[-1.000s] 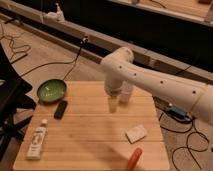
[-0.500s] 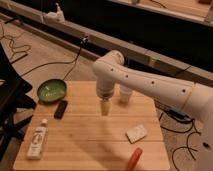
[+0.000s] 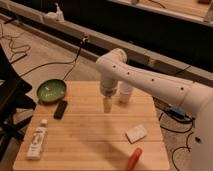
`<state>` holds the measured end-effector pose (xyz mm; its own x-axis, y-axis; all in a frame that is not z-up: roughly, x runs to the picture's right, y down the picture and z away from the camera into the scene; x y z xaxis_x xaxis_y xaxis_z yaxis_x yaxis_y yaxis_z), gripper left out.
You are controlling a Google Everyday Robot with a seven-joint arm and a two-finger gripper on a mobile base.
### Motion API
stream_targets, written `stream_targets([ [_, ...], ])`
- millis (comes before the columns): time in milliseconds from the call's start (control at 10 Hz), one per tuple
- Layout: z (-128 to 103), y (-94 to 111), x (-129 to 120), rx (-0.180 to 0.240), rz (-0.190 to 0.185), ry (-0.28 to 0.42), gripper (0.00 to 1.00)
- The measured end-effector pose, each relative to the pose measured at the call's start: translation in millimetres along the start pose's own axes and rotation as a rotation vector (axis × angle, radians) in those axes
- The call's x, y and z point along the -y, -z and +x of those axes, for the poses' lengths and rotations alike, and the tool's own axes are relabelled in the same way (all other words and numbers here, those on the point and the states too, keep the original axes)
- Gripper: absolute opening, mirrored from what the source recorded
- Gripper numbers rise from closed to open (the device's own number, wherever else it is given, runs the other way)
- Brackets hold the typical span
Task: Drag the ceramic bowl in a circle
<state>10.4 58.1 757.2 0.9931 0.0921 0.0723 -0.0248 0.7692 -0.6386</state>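
**Tool wide and empty at mid-table, bowl at the far corner**

At the near edge of the wooden table [image 3: 90, 142] lies an orange stick [image 3: 134, 158], angled, its lower end cut off by the view. On the left of the view a white tube [image 3: 36, 142] lies flat along the near left side, with a small white cap [image 3: 44, 121] just beyond its far end. The tube has darker print that cannot be read. A white block [image 3: 136, 133] lies flat to the right of centre, apart from the stick.

Farther in, a black bar [image 3: 60, 109] lies flat just near of the bowl, close to its rim. Whether they touch cannot be told. Bare wood lies between the bar and the tool [image 3: 107, 107].

The tool points straight down at the middle of the table, its tips well above the wood. Its jaws stand wide and hold nothing. It is well apart from the bowl, with the bar off to the side of the straight line between them. A white cup [image 3: 125, 92] stands upright just beside the tool, on the right, partly behind the white arm [image 3: 150, 82] that reaches in from the right.

The green bowl [image 3: 51, 90] sits upright at the far left corner of the table, dark at the rim and pale inside.

Beyond the table, dark cables [image 3: 47, 64] trail over the floor. A black chair [image 3: 10, 95] stands at the left and a blue thing [image 3: 177, 112] lies on the floor at the right. A long ledge [image 3: 150, 52] crosses behind, with a white bottle [image 3: 56, 12] on it at the far left
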Motion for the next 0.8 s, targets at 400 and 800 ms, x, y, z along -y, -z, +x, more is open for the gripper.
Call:
stream_targets([
  [400, -40.8, -31.8, 43.6, 0.133, -0.054, 0.027, 0.80],
  [800, -93.8, -67.2, 84.8, 0.263, -0.062, 0.087, 0.80],
])
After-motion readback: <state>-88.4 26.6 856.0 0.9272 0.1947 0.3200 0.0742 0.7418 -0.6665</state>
